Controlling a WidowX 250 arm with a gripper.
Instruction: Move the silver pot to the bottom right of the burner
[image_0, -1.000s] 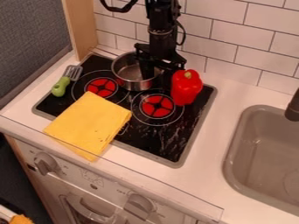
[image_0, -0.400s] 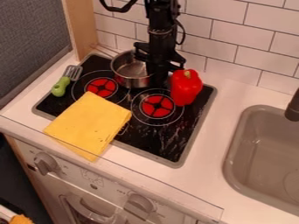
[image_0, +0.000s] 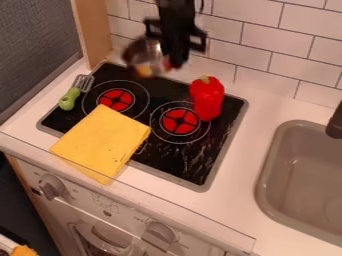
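Note:
The black gripper (image_0: 175, 61) hangs over the back edge of the stove, near the tiled wall. Held up in the air at its left is the silver pot (image_0: 144, 56), its right side against the gripper's fingers, which are shut on the pot's rim or side. The pot looks tilted. Below them lies the black burner (image_0: 187, 155), a glass stovetop with red cooking rings; its bottom right part is uncovered.
A red bell pepper (image_0: 208, 98) stands on the stove's right side. A yellow cloth (image_0: 101, 142) covers the front left corner. The green-handled spatula (image_0: 75, 92) lies along the left edge. A grey sink (image_0: 300, 175) is at the right.
The gripper and the pot have risen off the stovetop and moved back toward the wall. The red pepper has shifted slightly left and up.

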